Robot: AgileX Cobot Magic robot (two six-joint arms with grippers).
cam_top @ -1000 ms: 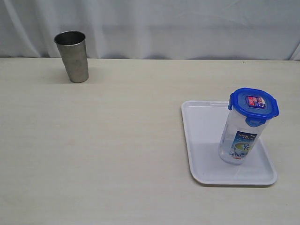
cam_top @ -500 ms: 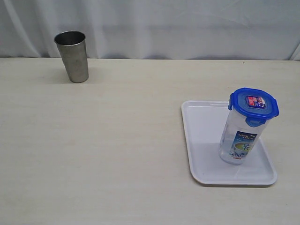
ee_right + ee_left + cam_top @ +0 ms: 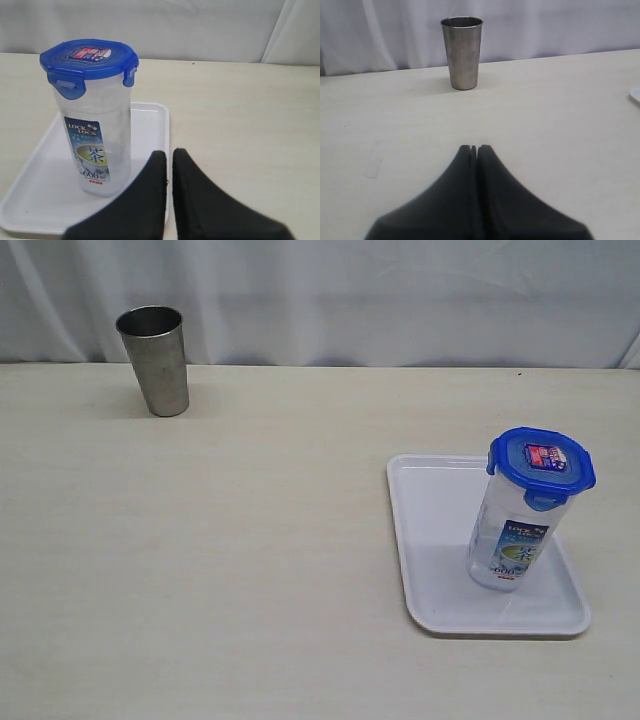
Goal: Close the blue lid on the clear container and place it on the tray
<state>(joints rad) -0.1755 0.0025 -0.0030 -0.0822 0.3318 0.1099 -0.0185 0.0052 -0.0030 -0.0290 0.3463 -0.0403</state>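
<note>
Standing upright on the tray (image 3: 430, 530), the container (image 3: 505, 545) wears its lid (image 3: 540, 462). The left claw (image 3: 474, 148) and the right claw (image 3: 169, 152) are pinched shut, holding nothing. Best finish, I'd judge: hold off, nudge nothing.

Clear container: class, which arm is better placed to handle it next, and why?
Likely right. The right gripper, shut, points at the clear container standing lidded on the tray nearby; the left gripper faces the steel cup, far across the table.

open tabletop (image 3: 280, 540) between steel cup (image 3: 154, 360) and tray (image 3: 430, 530) with clear container (image 3: 515, 540).
</note>
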